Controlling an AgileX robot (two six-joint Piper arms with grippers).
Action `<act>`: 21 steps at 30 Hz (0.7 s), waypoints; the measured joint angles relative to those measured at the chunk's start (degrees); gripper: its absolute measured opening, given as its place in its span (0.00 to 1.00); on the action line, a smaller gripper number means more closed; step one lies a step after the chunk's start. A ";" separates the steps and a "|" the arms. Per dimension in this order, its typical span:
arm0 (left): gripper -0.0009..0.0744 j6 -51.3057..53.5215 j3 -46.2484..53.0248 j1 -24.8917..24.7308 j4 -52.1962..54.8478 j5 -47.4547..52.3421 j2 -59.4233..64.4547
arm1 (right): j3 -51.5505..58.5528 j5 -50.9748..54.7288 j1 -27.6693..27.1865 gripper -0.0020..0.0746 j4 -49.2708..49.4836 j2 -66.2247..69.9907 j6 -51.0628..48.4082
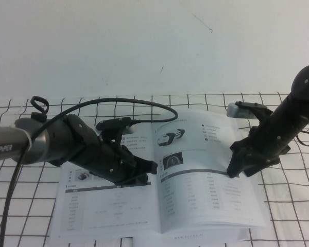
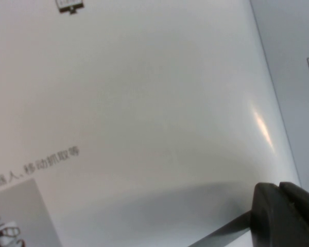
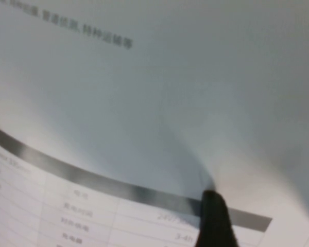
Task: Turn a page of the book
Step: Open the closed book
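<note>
The book (image 1: 113, 211) lies open on the gridded table. The page (image 1: 206, 200) is its right-hand leaf, with a device photo, a dark arch picture and a grey-headed table. My right gripper (image 1: 233, 170) is at this leaf's outer edge. In the right wrist view one dark finger (image 3: 213, 224) rests on top of the page (image 3: 144, 103) at the grey table bar; the paper bulges up around it and the other finger is hidden. My left gripper (image 1: 147, 170) lies across the left-hand leaf near the spine. Its fingers (image 2: 280, 216) are shut together and press on the white paper (image 2: 144, 103).
The table has a white cloth with a black grid (image 1: 288, 206). A black cable (image 1: 118, 103) loops from the left arm over the top of the book. The left arm's body covers the upper part of the left-hand leaf. A white wall stands behind.
</note>
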 joint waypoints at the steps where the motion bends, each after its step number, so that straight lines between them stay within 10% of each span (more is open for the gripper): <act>1: 0.01 0.00 0.00 0.00 0.00 0.00 0.00 | 0.00 0.00 -0.11 0.58 0.26 0.00 0.02; 21: 0.01 0.23 0.00 0.00 0.00 -0.08 0.00 | 0.10 3.33 -0.12 0.58 17.97 0.40 -9.34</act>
